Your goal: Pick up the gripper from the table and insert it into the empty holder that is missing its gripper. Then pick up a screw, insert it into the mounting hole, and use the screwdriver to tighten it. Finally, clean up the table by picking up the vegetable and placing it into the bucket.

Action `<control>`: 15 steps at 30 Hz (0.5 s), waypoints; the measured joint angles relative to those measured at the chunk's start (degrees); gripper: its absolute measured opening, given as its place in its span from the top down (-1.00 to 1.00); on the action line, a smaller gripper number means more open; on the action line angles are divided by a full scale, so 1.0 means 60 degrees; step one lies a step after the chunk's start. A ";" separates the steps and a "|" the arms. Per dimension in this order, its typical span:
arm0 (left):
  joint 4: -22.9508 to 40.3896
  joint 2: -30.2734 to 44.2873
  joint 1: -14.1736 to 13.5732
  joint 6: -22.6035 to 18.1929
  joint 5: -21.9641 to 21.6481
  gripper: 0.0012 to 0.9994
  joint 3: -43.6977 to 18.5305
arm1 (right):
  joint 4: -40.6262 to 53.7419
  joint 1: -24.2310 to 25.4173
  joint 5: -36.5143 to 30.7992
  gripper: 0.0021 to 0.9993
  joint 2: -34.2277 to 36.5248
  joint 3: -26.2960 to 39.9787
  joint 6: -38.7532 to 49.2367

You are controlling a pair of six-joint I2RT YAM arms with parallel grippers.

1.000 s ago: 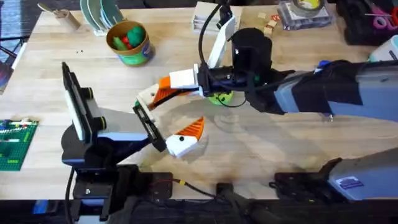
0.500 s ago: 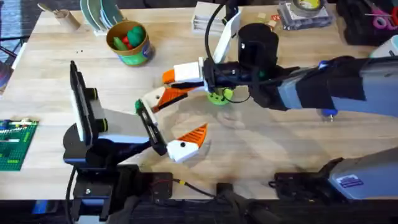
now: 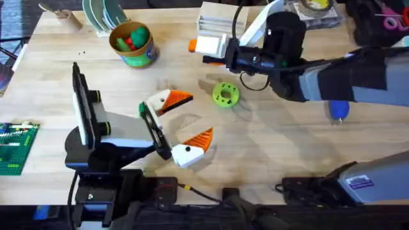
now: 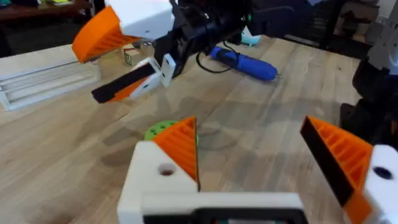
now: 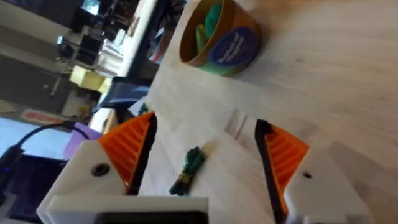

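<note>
The left gripper [image 3: 183,124] sits nearest, at eight o'clock, its two orange-tipped fingers spread with nothing between them. One lime-green disc [image 3: 225,94] lies just beyond. The right gripper [image 5: 202,165], at one o'clock, also stands apart. One screwdriver [image 3: 338,110] lies at three o'clock, partly hidden. One bucket [image 3: 133,43] sits at eleven o'clock, its contents indistinct.

Light wooden table [image 3: 307,134], cluttered edges.
</note>
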State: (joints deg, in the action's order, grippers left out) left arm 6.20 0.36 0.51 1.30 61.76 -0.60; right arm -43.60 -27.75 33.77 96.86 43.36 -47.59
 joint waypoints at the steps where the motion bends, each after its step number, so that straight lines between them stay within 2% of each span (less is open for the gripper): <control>1: 0.0000 0.0000 0.0000 0.0000 0.0000 -0.99 0.0000 | 0.0118 0.0076 -0.0181 -0.94 0.0000 0.0044 0.0317; 4: 0.0000 0.0000 0.0000 0.0004 0.0000 -0.99 0.0000 | 0.0963 0.0280 -0.0726 -0.94 -0.0079 0.0288 0.1321; 7: 0.0000 0.0000 0.0000 0.0000 0.0002 -0.99 0.0000 | 0.2499 0.0407 -0.1385 -0.94 -0.0458 0.0616 0.2294; 15: 0.0000 0.0000 0.0000 0.0000 0.0011 -0.99 0.0000 | 0.8452 0.0434 -0.3659 -0.94 -0.1800 0.2414 0.4956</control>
State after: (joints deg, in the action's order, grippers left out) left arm 6.20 0.36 0.51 1.30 61.82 -0.60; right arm 7.11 -25.15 11.82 86.06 57.84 -17.85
